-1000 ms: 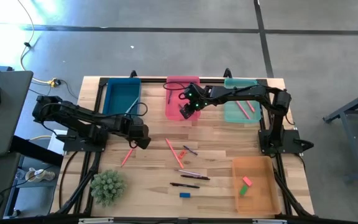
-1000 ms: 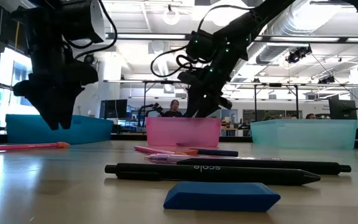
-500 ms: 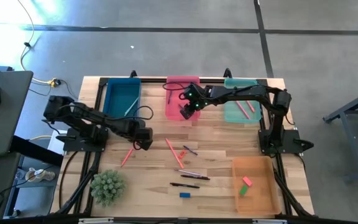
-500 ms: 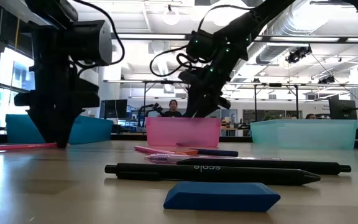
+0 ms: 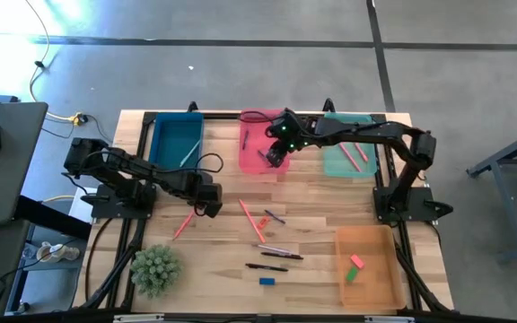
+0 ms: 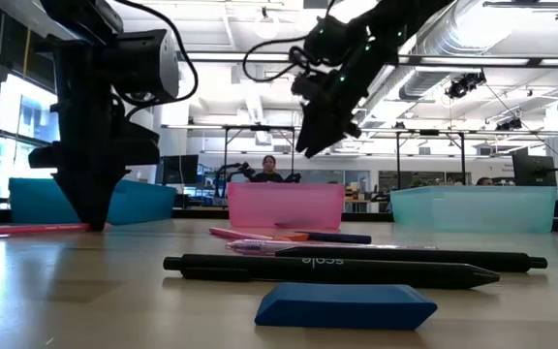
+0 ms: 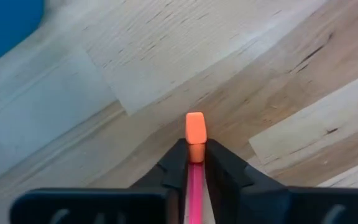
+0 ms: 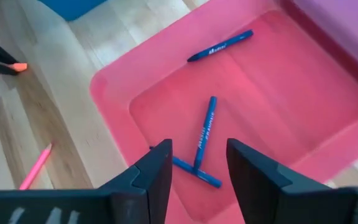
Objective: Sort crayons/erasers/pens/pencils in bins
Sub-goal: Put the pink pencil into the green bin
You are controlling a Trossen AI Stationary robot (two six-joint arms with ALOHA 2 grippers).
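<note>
Left of centre on the counter (image 5: pixel 330 215): left tool (image 5: pixel 206 208), fingers pinching the upper end of a salmon-pink pencil (image 5: pixel 184 226), orange eraser tip (image 7: pixel 194 127) poking out between them. Pencil's long axis runs diagonally toward the frame's lower left. Dark blue bin (image 5: pixel 176 142) lies directly above, nearest this arm. Upper centre: right tool (image 5: pixel 276 154), fingers spread and empty, above the pink bin (image 5: pixel 251 161) holding pens (image 8: pixel 205 130).

Bright, even daylight throughout, glare flaring at the high view's upper-left corner, ceiling lamps glowing low-view, the blue rectangular eraser block (image 6: pixel 345 305) softly blurred.
</note>
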